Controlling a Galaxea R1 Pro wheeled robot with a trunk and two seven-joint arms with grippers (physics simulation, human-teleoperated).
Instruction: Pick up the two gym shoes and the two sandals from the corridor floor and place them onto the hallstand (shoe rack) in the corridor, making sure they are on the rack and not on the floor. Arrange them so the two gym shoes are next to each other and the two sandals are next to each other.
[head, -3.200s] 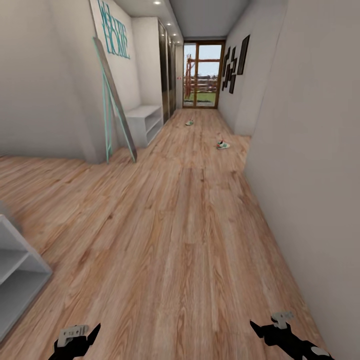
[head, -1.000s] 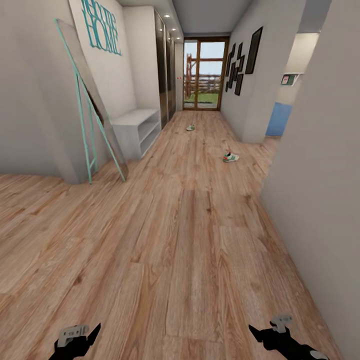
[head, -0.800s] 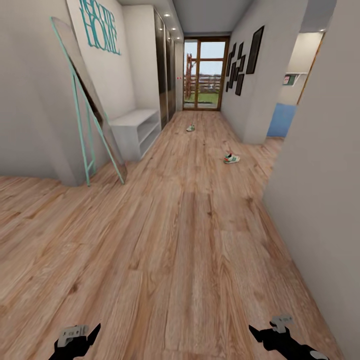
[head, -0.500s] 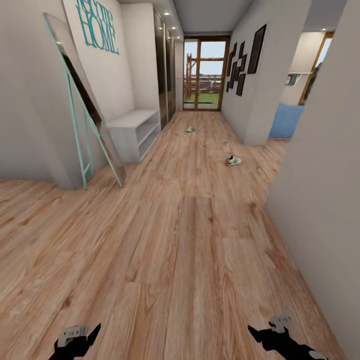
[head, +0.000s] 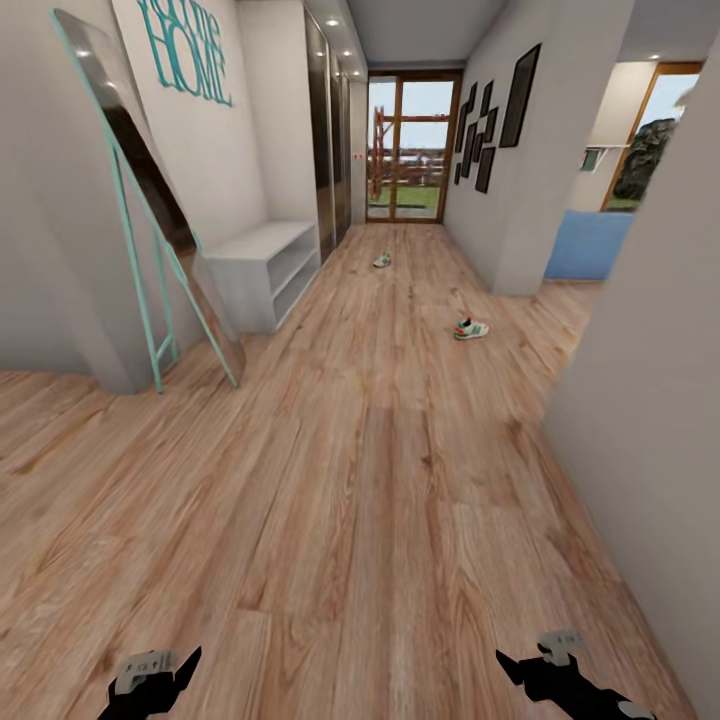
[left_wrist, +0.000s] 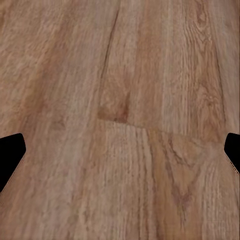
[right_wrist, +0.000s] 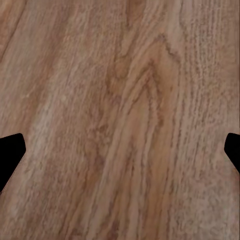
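Two white gym shoes with green and red marks lie apart on the corridor floor (head: 380, 470). The nearer gym shoe (head: 470, 328) sits right of centre. The farther gym shoe (head: 382, 260) lies toward the glass door. The light-grey hallstand (head: 262, 262) stands against the left wall, its top bare. The sandals are out of view. My left gripper (head: 165, 672) and right gripper (head: 530, 668) hang low and far from all of them. Over bare planks, the left gripper (left_wrist: 120, 155) and right gripper (right_wrist: 120, 155) are both open and hold nothing.
A teal-framed mirror (head: 150, 200) leans on the left wall before the hallstand. A grey wall (head: 650, 400) runs close on my right, with a side opening and a blue panel (head: 590, 245) past it. Tall wardrobes (head: 325, 140) and a glass door (head: 405, 150) close the far end.
The camera has advanced down the corridor, so shoes, mirror and hallstand appear nearer. The side opening on the right has come into view. Both grippers hold the same open pose.
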